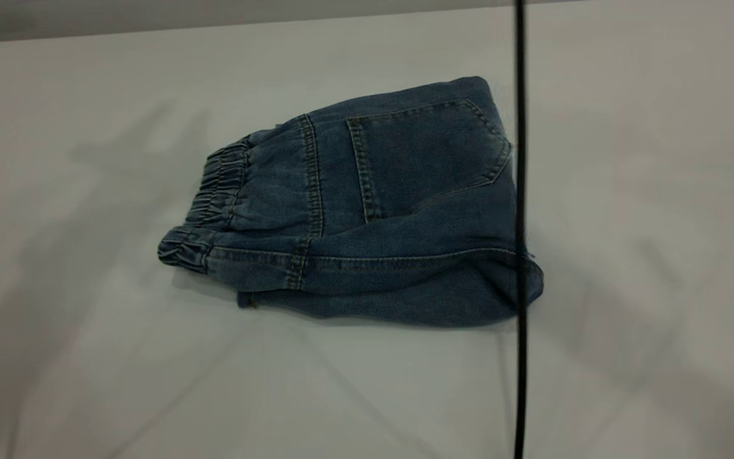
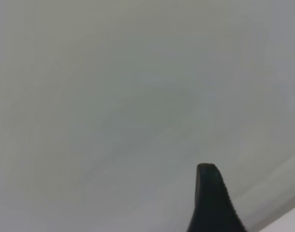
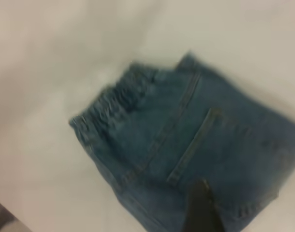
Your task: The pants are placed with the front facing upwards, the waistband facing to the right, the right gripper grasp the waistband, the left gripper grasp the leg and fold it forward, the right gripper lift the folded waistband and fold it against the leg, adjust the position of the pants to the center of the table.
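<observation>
The small blue denim pants point(image 1: 373, 210) lie folded on the white tabletop point(image 1: 86, 350) — remaining: centring. Both black end effectors are part open; push evenly, keeping folds flat.

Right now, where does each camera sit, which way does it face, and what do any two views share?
Exterior: above, facing down on the folded pants on the table; a black cable crosses, no gripper.
Left wrist: faces bare table; only one left gripper fingertip shows.
Right wrist: above the pants, one dark fingertip showing.
Shared: exterior and right wrist both show the waistband and back pocket.
</observation>
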